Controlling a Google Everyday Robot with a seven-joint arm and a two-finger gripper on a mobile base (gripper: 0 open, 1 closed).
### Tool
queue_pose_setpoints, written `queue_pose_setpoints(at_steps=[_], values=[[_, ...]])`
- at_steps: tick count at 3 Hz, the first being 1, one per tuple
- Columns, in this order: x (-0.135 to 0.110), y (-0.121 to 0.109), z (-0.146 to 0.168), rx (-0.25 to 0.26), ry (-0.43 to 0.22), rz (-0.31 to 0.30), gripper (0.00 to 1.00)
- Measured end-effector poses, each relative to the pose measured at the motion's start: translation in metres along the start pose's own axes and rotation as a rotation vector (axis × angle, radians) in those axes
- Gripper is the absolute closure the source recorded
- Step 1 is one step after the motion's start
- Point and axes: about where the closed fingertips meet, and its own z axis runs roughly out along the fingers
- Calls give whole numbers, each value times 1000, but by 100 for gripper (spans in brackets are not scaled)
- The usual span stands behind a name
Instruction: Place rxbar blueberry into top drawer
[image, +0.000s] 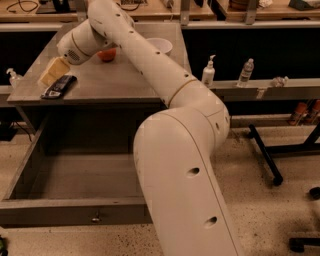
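The rxbar blueberry (59, 86), a flat dark bar with white label patches, lies near the front left edge of the grey table top (110, 82). My gripper (51, 73) hangs just above and behind the bar's far end, its pale fingers pointing down toward it. The top drawer (75, 210) is pulled wide open below the table, its inside bare, with a small metal knob (95, 217) on the front panel.
A red apple (107, 54) and a white bowl (159, 46) sit at the back of the table, partly behind my arm. Bottles (208, 71) stand on a shelf at the right. A black stand leg (265, 155) lies on the floor at the right.
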Motion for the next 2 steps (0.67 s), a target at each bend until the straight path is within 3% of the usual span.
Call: queue_pose_setpoints(at_steps=[1,2], values=[[21,4,18,8,70,93,2],[39,5,26,23,124,155,13]])
